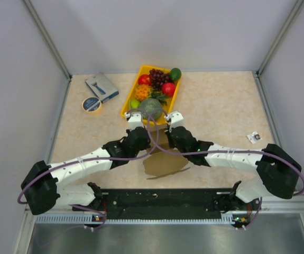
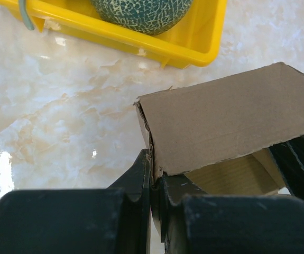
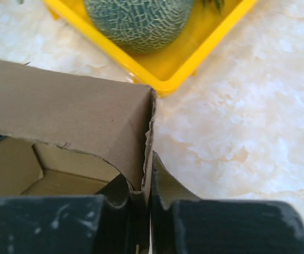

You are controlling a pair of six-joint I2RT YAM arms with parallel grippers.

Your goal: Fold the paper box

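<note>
Frankly, no brand or label can be read: the print on the blue-grey packet is too small to make out, and the paper box is plain brown cardboard without writing. The left pincer has its fingers pressed together on a thin cardboard edge at the left corner of a raised wall of the box, with hardly any gap between them. The right pincer is clamped in the same way on the opposite, right corner of that wall. The box therefore sits between the two pincers, its long axis running from one to the other; the raised wall faces away from them and the open inside, with a folded flap showing, lies on their near side. Just ahead of both pincers stands the yellow tray, apart from the box, with a netted green melon in its nearest end. From above, the box shows only partly beneath the arms on the marbled worktop. A roll of tape lies well off to the left of the left pincer, beside the packet.
</note>
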